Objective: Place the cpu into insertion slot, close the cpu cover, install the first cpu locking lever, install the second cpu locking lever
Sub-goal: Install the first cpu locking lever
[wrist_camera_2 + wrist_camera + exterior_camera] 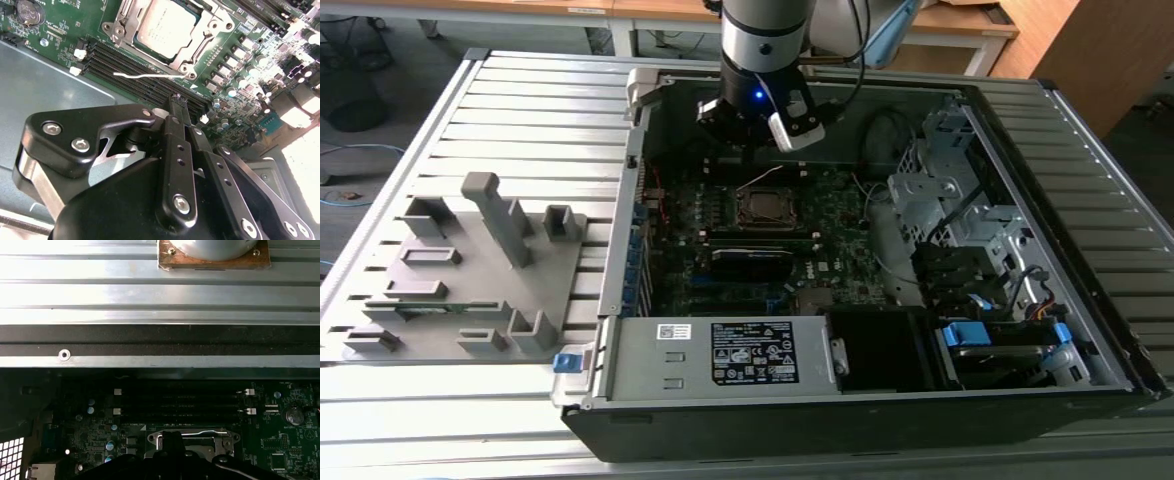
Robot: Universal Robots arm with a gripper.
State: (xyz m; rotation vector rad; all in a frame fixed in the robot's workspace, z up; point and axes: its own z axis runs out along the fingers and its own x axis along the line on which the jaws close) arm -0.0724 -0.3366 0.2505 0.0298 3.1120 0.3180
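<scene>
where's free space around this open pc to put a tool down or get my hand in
Bare ribbed metal table lies beyond the grey moulded parts tray, and a strip in front of it. Inside the black computer case it is crowded: the black claw hangs over the green motherboard, cables and drive cages fill the exterior view's right.

Grey cpu [165,27], silver cpu cover [201,38], green circuit board [65,25].

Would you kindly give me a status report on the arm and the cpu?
Gripper jaws shut, empty, near the memory slots. Cpu seated, cpu cover down. One thin lever standing free beside it.
</scene>
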